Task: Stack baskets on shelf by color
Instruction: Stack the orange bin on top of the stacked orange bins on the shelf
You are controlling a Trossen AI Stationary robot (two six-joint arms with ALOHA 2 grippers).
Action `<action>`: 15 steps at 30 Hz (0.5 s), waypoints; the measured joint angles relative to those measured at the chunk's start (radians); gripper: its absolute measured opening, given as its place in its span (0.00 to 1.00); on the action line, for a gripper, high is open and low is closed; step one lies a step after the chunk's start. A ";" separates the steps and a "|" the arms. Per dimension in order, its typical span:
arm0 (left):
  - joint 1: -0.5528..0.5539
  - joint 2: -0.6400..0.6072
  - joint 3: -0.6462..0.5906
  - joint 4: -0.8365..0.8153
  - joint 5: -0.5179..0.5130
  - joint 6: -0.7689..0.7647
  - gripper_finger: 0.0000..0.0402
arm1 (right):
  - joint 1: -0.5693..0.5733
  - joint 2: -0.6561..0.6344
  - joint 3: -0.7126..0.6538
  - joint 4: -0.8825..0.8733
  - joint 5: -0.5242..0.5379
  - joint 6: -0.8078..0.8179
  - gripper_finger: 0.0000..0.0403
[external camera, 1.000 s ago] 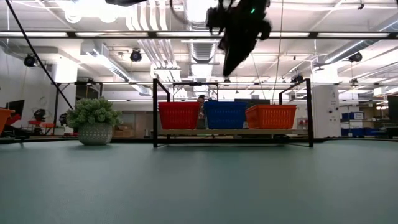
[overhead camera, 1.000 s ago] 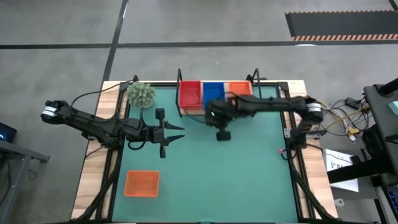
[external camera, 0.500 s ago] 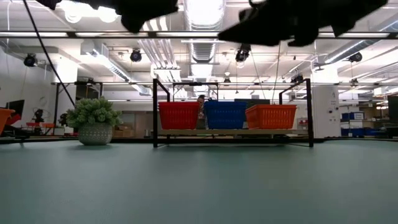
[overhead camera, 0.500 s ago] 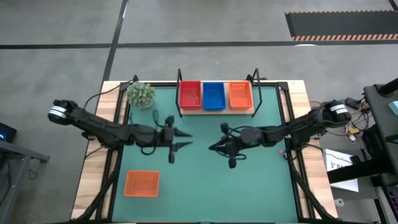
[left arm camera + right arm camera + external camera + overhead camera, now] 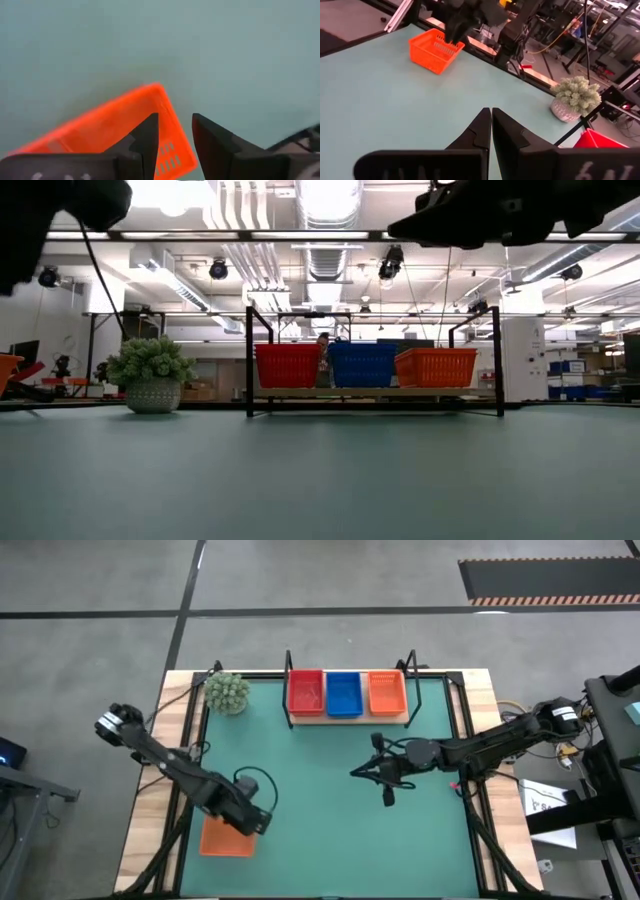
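Here, your left gripper (image 5: pixel 175 131), fingers parted, hovers over the loose orange basket (image 5: pixel 226 837) by the mat's near-left corner; straddle its rim squarely, or closing could tip it away.

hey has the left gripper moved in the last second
Yes. In the high view the left gripper has swung away from the potted plant toward the near left corner of the green mat, and now hovers open over the loose orange basket's edge.
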 joint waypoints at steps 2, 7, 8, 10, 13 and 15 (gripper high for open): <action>-0.002 0.045 0.018 0.011 0.034 -0.021 0.25 | 0.000 0.000 0.000 0.001 0.000 -0.005 0.02; -0.001 0.137 0.068 0.017 0.122 -0.027 0.25 | 0.000 0.009 0.000 -0.013 0.000 -0.004 0.02; -0.001 0.152 0.074 0.016 0.131 -0.028 0.25 | 0.000 0.009 0.000 -0.019 0.000 -0.002 0.02; -0.002 0.172 0.089 0.025 0.140 -0.029 0.25 | 0.000 0.009 0.000 -0.022 0.000 0.005 0.02; -0.002 0.197 0.092 0.019 0.143 -0.029 0.25 | 0.000 0.009 0.000 -0.026 0.000 0.005 0.02; -0.001 0.213 0.090 0.018 0.143 -0.028 0.25 | 0.000 0.009 0.000 -0.025 0.000 0.005 0.02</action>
